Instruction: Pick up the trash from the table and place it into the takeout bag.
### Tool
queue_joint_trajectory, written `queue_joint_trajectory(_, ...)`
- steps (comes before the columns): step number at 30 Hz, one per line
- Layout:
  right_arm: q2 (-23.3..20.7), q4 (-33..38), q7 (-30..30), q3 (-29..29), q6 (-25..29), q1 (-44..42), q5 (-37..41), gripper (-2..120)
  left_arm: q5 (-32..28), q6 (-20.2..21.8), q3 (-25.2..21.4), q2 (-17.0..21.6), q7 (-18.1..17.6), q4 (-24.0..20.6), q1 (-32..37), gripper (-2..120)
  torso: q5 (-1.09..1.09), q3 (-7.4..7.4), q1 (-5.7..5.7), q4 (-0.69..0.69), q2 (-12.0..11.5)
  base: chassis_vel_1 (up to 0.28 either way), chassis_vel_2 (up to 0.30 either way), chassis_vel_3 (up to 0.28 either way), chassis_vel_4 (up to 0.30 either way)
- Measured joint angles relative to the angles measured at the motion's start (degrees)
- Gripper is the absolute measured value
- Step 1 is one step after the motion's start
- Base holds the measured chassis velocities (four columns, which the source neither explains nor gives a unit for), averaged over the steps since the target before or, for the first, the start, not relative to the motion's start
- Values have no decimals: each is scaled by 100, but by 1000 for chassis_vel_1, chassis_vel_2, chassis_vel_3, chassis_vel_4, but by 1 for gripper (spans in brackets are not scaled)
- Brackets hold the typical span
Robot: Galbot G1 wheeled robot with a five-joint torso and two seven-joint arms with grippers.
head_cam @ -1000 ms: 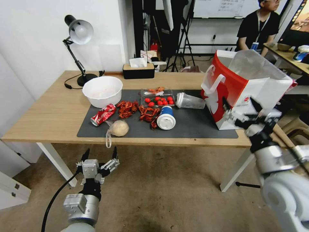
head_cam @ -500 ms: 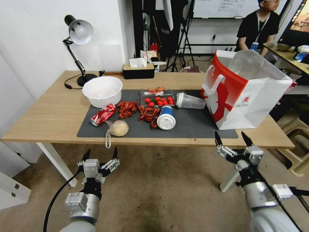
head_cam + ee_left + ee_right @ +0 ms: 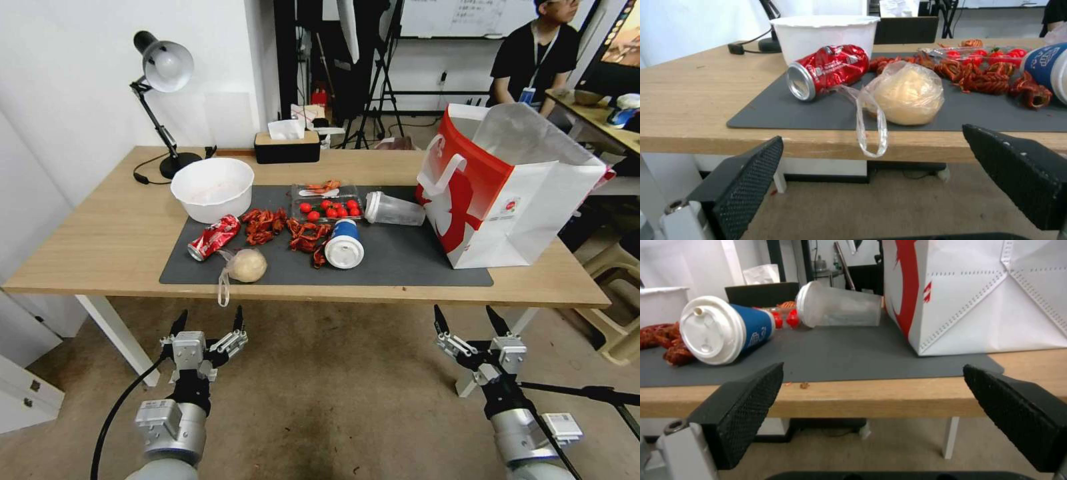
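On the table's point(image 3: 100, 240) dark mat point(image 3: 400, 263) lies the trash: a crushed red soda can point(image 3: 213, 237) point(image 3: 829, 70), a clear bag with a beige lump point(image 3: 245, 265) point(image 3: 907, 95), a blue-and-white paper cup point(image 3: 344, 245) point(image 3: 724, 330) on its side, and a clear plastic container point(image 3: 393, 209) point(image 3: 840, 306) tipped over. The red-and-white takeout bag point(image 3: 507, 187) point(image 3: 987, 300) stands open at the mat's right end. My left gripper point(image 3: 208, 320) point(image 3: 871, 135) hangs open below the front edge, facing the lump. My right gripper point(image 3: 468, 319) point(image 3: 873, 368) is open below the edge, near the bag.
A white bowl point(image 3: 213, 189) stands behind the can. Red crayfish shells point(image 3: 287, 230) and a clear tray of tomatoes point(image 3: 327, 202) sit mid-mat. A desk lamp point(image 3: 163, 73) and a black tissue box point(image 3: 287, 145) are at the back. A white table leg point(image 3: 113, 327) is near my left arm.
My right gripper has dropped from in front of the takeout bag to below the table's front edge, drifting left. The left arm and the trash have not moved.
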Motion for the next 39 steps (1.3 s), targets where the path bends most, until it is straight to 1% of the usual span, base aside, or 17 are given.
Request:
queue_joint_trajectory(15,-1,-16,-62,-159,-8,34,-153,100,11,0,-30,4,16,5,-11,100,0,0,0,0,0,0,0,0,0)
queue_joint_trajectory(24,-112,25,-72,-248,-147,223,-188,100,31,0,-28,-5,23,8,-2,100,0,0,1,0,0,0,0,0,0)
queue_joint_trajectory(31,-250,112,-49,-528,-393,678,-414,100,33,-2,-30,-5,27,8,-4,100,0,0,1,0,0,0,0,0,0)
queue_joint_trajectory(33,-295,146,-37,-598,-484,861,-464,100,35,-2,-27,6,28,13,-18,100,1,0,1,1,0,0,0,0,0)
queue_joint_trajectory(34,-358,195,-33,-660,-613,1076,-483,100,35,-2,-18,34,31,26,-45,100,0,0,2,1,0,0,0,0,0)
queue_joint_trajectory(39,-484,262,-57,-689,-814,1356,-471,100,19,18,3,86,40,54,-99,100,0,0,1,-2,0,0,0,0,0)
